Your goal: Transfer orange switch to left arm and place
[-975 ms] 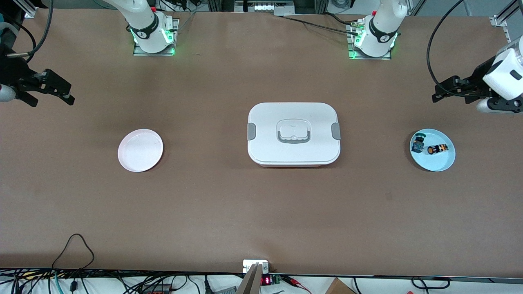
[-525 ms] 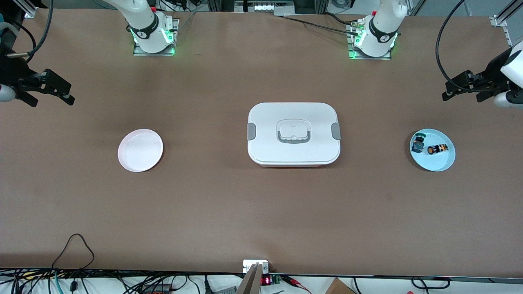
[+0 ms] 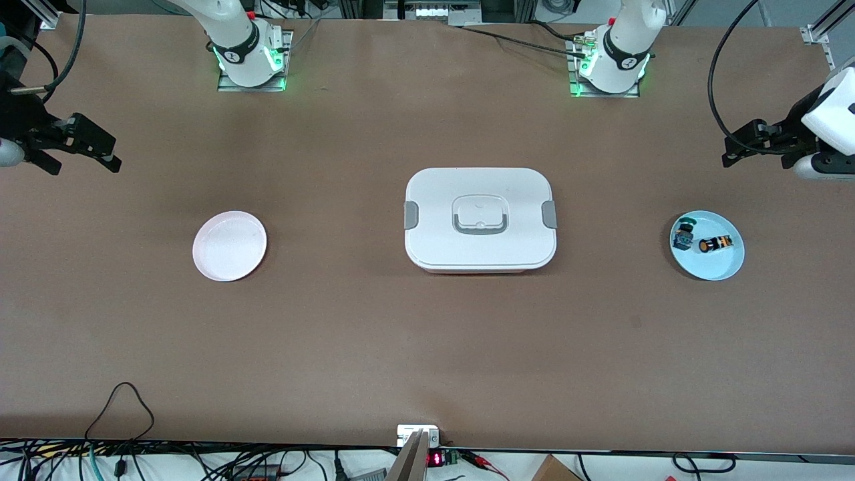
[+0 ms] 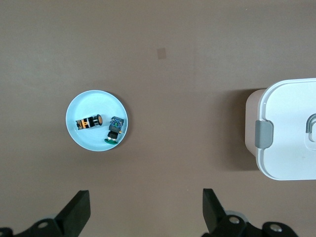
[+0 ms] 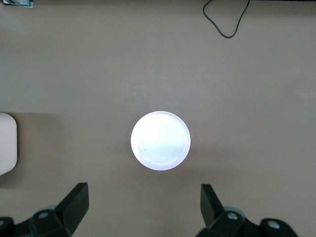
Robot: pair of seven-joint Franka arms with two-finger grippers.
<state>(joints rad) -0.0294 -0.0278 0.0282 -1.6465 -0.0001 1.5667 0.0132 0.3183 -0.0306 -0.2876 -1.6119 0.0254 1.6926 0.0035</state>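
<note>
The orange switch (image 3: 713,244) (image 4: 89,122) lies on its side on a light blue plate (image 3: 708,266) (image 4: 94,142) at the left arm's end of the table. My left gripper (image 3: 731,152) (image 4: 146,197) hangs open and empty over bare table beside that plate. The white box (image 3: 479,219) (image 4: 291,128) stands shut at the table's middle. My right gripper (image 3: 110,153) (image 5: 143,192) hangs open and empty over bare table at the right arm's end, beside a pink plate (image 3: 229,245) (image 5: 160,140).
A small dark switch with green and blue parts (image 3: 682,234) (image 4: 114,131) shares the blue plate. The pink plate holds nothing. Cables (image 3: 123,401) (image 5: 227,24) lie at the table edge nearest the front camera. A corner of the box (image 5: 6,143) shows in the right wrist view.
My left gripper has drawn outward toward the left arm's end of the table and up a little. The right arm, the switches and the box have not moved.
</note>
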